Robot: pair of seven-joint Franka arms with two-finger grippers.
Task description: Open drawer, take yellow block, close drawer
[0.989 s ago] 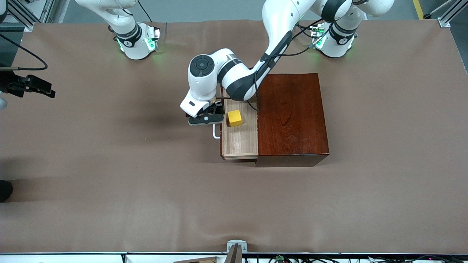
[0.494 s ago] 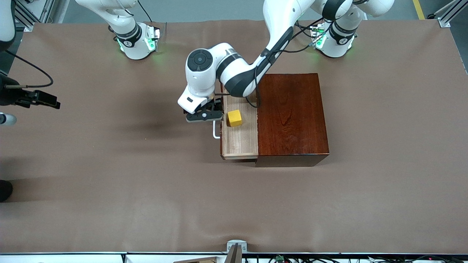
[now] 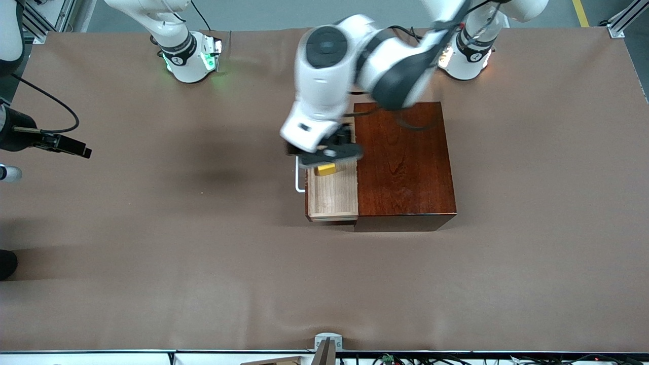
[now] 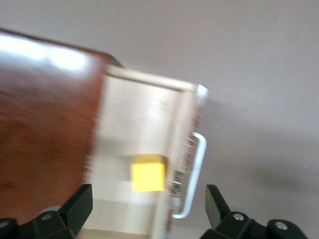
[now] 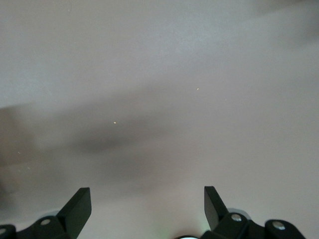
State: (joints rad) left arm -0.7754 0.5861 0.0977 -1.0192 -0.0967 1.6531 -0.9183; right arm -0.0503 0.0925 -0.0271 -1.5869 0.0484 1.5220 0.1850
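Brown table (image 3: 152, 243): left gripper (image 4: 149, 209) wide open over yellow block (image 4: 148, 172); right gripper (image 5: 147, 206) open, waiting.

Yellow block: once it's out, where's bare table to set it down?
Bare table lies before the drawer handle, toward the right arm's end. Crowded: open left gripper over the yellow block. Open right gripper waits over bare cloth.

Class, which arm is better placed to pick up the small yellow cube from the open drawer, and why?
The left arm. Its pincer hangs open directly over the small yellow cube in the open pale wooden drawer; the right pincer waits open over bare table toward the right arm's end.
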